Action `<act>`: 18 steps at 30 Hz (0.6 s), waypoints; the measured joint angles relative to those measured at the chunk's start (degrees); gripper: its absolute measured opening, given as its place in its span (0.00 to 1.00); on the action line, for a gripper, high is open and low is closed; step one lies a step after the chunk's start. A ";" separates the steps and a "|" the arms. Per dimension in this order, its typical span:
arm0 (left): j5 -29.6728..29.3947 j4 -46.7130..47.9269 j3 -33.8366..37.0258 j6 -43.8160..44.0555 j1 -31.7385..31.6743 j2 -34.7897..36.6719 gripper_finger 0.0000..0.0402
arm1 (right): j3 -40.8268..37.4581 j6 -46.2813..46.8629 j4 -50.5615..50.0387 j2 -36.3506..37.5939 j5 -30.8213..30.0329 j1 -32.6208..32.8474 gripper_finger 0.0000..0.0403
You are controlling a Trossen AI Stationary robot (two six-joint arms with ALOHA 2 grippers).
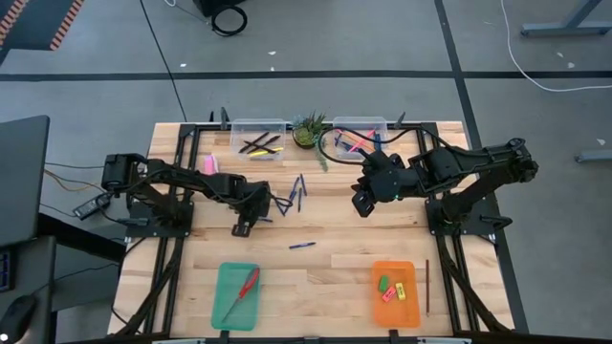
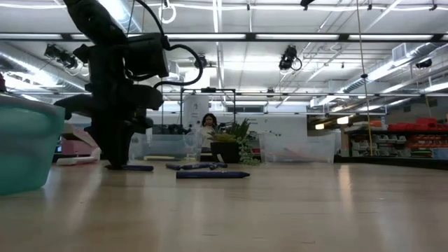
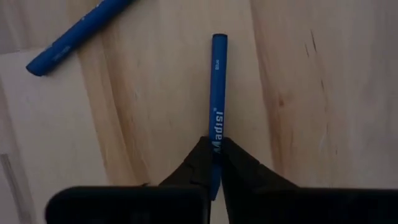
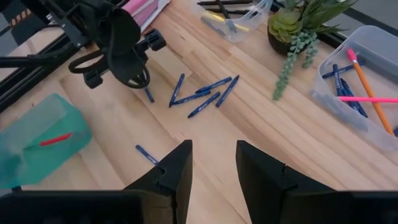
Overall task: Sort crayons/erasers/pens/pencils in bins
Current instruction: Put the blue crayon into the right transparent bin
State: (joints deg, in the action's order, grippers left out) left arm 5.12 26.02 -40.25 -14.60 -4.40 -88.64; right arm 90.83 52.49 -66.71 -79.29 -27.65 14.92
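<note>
While the left gripper (image 3: pixel 214 163) is low over the middle of the bench (image 1: pixel 316 272), its two dark fingers (image 3: pixel 242 167) are closed on one end of a blue pen (image 3: pixel 217 93), which lies flat on the wood and points away from the wrist. A second blue pen (image 3: pixel 73 34) lies apart from it, at an angle. In the high view the left gripper (image 1: pixel 243 226) stands just beside a loose group of blue pens (image 1: pixel 296 194) near the bench centre, and one single pen (image 1: pixel 302 246) lies alone closer to the near edge. The right gripper (image 4: pixel 212 165) hangs above the bench on the right side with its jaws apart, and it holds nothing. Along the far edge stand two clear tubs with a small potted plant (image 1: pixel 308 130) between them: the left tub (image 1: pixel 258 136) has dark pencils and a yellow one, the right tub (image 1: pixel 360 136) has blue pens and pink and orange sticks. At the near edge, the teal tray (image 1: pixel 237 295) holds a red-handled tool, and the orange tray (image 1: pixel 395 292) holds small erasers (image 1: pixel 392 288), green, yellow and pink-red. One thin dark pencil (image 1: pixel 427 287) lies on the wood just beside the orange tray. A long pink box (image 1: pixel 209 164) rests near the left arm.
</note>
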 joint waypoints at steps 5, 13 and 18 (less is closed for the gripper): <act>0.10 -0.08 0.00 3.76 0.02 -0.02 0.09 | 0.00 -0.02 -0.01 0.00 -0.01 -0.04 0.32; 0.31 0.64 -0.82 6.79 0.02 -0.14 0.04 | 0.00 -0.03 -0.02 0.00 -0.01 -0.04 0.32; 0.92 0.90 -4.90 6.96 0.17 -0.37 0.06 | 0.00 -0.04 -0.04 0.00 0.00 -0.04 0.32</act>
State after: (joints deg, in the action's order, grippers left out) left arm 6.04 26.93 -45.15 -7.64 -4.23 -89.01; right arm 90.83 52.45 -66.75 -79.29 -27.65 14.87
